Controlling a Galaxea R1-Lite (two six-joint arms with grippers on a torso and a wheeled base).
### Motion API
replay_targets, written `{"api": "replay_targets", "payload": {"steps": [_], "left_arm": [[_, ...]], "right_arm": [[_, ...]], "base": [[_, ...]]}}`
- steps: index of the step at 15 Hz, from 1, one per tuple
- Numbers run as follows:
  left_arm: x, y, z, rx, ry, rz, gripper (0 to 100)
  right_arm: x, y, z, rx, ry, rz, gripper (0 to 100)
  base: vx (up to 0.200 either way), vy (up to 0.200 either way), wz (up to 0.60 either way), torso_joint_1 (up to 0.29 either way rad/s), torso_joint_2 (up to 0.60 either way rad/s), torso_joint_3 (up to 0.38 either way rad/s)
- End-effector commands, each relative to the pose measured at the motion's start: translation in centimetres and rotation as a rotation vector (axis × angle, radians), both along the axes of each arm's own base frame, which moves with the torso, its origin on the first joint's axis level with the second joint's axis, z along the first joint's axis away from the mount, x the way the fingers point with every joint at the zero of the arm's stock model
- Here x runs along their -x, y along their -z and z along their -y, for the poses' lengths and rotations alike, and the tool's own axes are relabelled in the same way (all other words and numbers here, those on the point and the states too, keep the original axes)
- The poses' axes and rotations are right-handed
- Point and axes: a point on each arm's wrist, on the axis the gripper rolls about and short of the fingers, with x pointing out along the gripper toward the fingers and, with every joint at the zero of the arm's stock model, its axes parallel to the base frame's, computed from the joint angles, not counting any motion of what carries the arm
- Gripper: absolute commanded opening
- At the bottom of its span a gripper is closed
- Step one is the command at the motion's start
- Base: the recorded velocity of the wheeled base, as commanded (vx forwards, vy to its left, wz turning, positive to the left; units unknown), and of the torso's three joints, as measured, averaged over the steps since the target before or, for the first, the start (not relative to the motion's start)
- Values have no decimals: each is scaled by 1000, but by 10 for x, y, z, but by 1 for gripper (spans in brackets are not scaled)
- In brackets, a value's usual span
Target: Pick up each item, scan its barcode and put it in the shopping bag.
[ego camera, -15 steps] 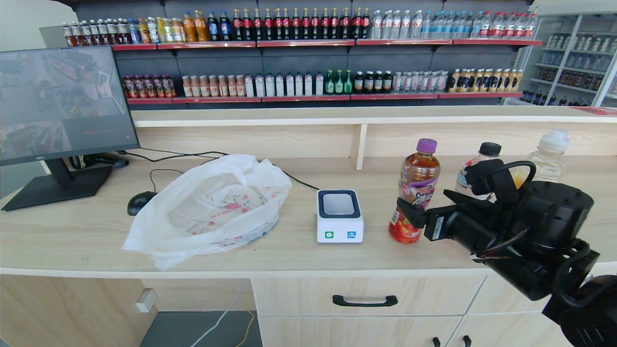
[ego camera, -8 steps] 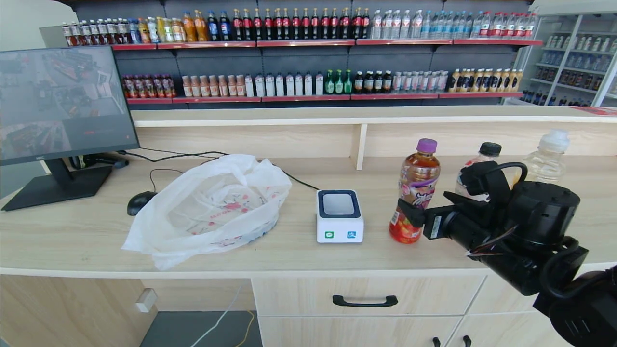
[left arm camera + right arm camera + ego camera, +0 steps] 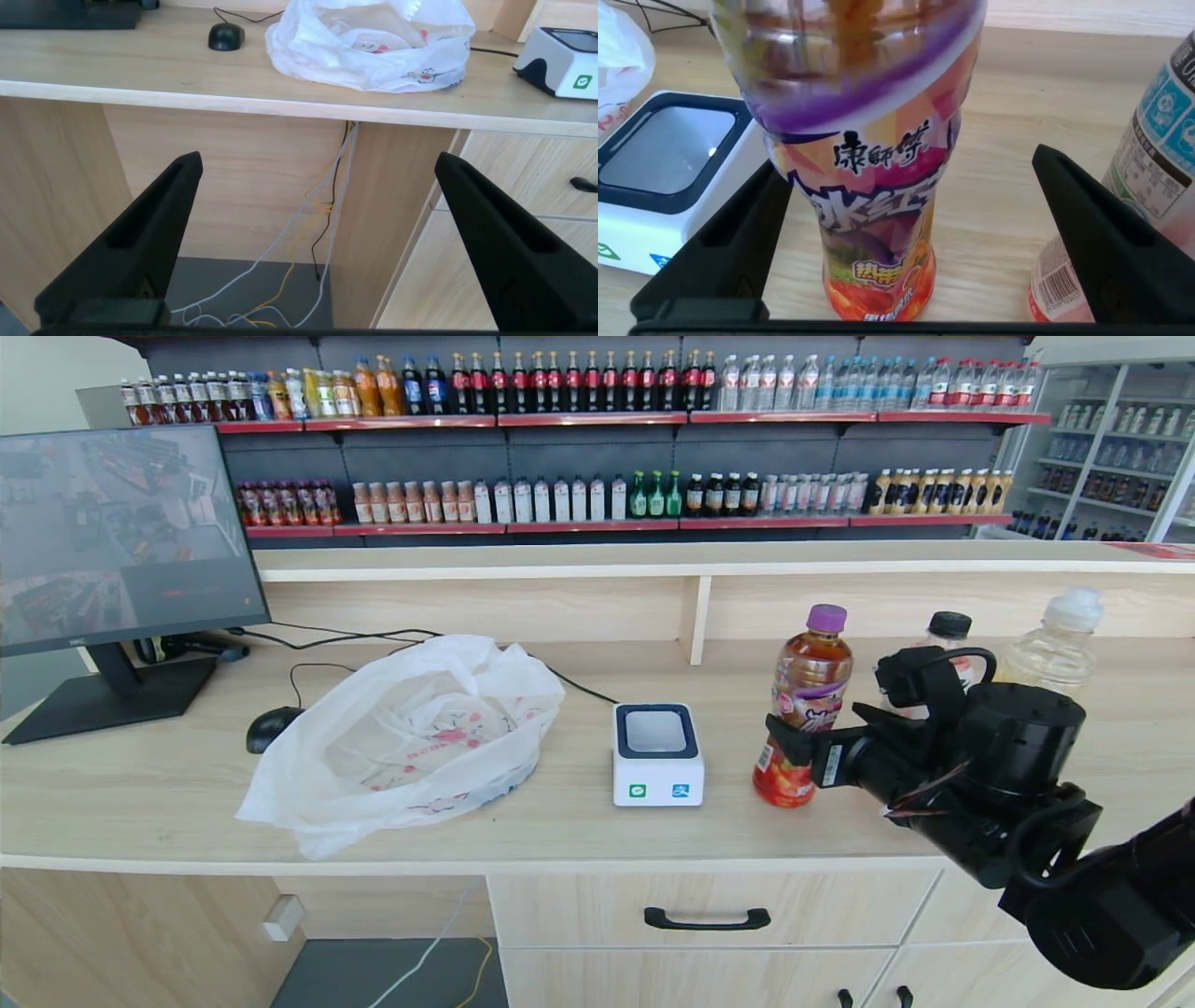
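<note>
Rows of drinks line the red-edged shelves [image 3: 597, 420] behind the pale wooden checkout counter [image 3: 560, 812] where I work.

My right gripper [image 3: 910, 173] sits low over the counter with its 2 fingers spread wide, 1 on each side of the tea bottle [image 3: 812, 677]. It has not clamped on the bottle, and there is a gap on both sides. The tea bottle stands upright on the counter, with a purple cap, orange-red drink inside and a purple and orange label. Its barcode strip shows on the lower edge facing the scanner.

My left gripper [image 3: 318, 168] hangs below the counter's front edge, fingers wide apart with nothing between them. It faces the cabinet front, where loose cables [image 3: 322, 224] dangle.

Just beside the tea bottle, towards my left, is the white barcode scanner [image 3: 657, 753], its dark-framed window facing up. Beyond the scanner, well apart from the bottle, lies the white plastic shopping bag [image 3: 411, 737], slumped on the counter with red print showing through. A black mouse [image 3: 271, 728] rests near the bag's far side, and a monitor [image 3: 121, 532] stands at the counter's left end.

Behind my right arm stand 2 more bottles: a black-capped bottle [image 3: 949, 625] near the tea bottle, and a clear white-capped bottle [image 3: 1060, 649] farther to my right. Under the counter is a drawer with a black handle [image 3: 707, 920].
</note>
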Motion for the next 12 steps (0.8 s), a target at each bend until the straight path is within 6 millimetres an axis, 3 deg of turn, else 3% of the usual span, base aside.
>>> {"api": "replay_targets", "payload": {"steps": [1, 12], "left_arm": [[0, 0, 0, 0, -2, 0, 100], [0, 0, 0, 0, 0, 0, 100]], "right_arm": [[-5, 1, 1, -1, 9, 1, 100], [-26, 20, -7, 6, 3, 9, 100]], "base": [[0, 0, 0, 0, 0, 0], [0, 0, 0, 0, 0, 0]]}}
